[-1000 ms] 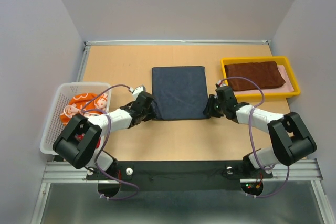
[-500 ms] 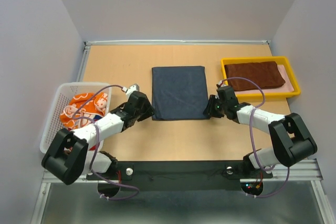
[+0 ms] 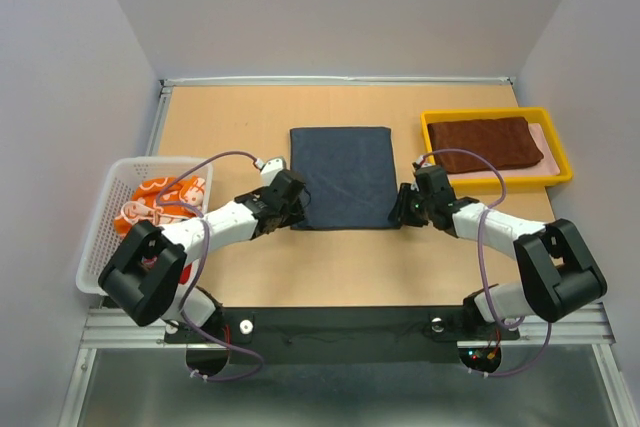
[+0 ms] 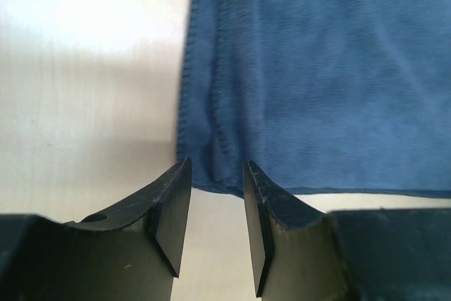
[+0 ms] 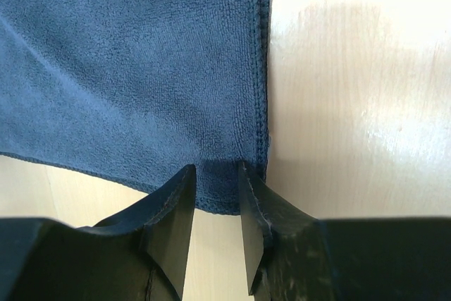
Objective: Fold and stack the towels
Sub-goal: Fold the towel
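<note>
Change since the earlier frames: the left gripper (image 4: 217, 172), drawn back toward the white basket (image 3: 150, 161) half a second ago, has returned to the near-left corner of the navy towel (image 3: 340, 172); the right gripper (image 5: 217, 170) has barely shifted from the near-right corner. Item: navy towel, folded flat at the middle of the table (image 3: 350, 262), lying directly ahead of both grippers, away from the arm bases. It looks close to square from above, so its long axis is hard to call, perhaps running away from the arms. Neither arm is nearer; each sits at its own near corner. Left fingers (image 4: 169, 206): spread, straddling the hem right at the corner, nothing pinched. Right fingers (image 5: 169, 209): narrowly apart, tips on the cloth just inside its side seam, fabric in the gap; whether they actually pinch it cannot be told. Likely next move: raising the near edge toward the far edge. Also present: brown towel (image 3: 485, 144) folded in the yellow tray (image 3: 520, 181), a pink layer (image 3: 546, 139) showing beneath it; orange patterned towel (image 3: 160, 205) crumpled in the basket, partly hidden by the left arm's cable. Number of layers in the navy fold: not discernible.
</note>
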{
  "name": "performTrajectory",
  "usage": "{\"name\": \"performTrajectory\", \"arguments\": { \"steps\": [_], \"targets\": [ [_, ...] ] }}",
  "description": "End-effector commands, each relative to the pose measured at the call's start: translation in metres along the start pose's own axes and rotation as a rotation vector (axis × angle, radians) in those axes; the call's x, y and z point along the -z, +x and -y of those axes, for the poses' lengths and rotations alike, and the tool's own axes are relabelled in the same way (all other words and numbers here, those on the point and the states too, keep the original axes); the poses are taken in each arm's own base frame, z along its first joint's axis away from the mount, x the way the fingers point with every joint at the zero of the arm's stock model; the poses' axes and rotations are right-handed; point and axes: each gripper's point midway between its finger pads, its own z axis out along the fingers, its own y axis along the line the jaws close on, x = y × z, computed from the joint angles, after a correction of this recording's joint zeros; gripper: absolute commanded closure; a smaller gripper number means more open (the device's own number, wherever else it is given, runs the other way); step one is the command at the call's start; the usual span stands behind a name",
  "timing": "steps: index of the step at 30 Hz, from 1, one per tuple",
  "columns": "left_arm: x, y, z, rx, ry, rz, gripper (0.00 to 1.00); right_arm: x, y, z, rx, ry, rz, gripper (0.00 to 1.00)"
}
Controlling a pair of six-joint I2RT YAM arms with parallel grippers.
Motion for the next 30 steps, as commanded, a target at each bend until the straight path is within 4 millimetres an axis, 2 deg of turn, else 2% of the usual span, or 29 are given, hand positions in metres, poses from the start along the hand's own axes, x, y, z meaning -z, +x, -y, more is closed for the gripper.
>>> {"name": "performTrajectory", "arguments": {
  "steps": [1, 12, 20, 30],
  "targets": [
    [-0.003, -0.009, -0.003, -0.049, -0.055, 0.021, 0.55, 0.004, 0.007, 0.005, 0.006, 0.007, -0.013, 0.63],
    [-0.006, -0.007, 0.015, -0.101, -0.035, 0.019, 0.56, 0.003, 0.009, 0.007, 0.007, 0.012, -0.017, 0.63],
    [-0.017, 0.005, 0.01, -0.149, -0.085, -0.024, 0.56, 0.004, 0.008, 0.007, 0.007, 0.013, -0.014, 0.63],
    [-0.015, 0.003, 0.003, -0.162, -0.127, -0.016, 0.6, 0.005, 0.008, 0.007, 0.008, 0.013, -0.011, 0.63]
  ]
}}
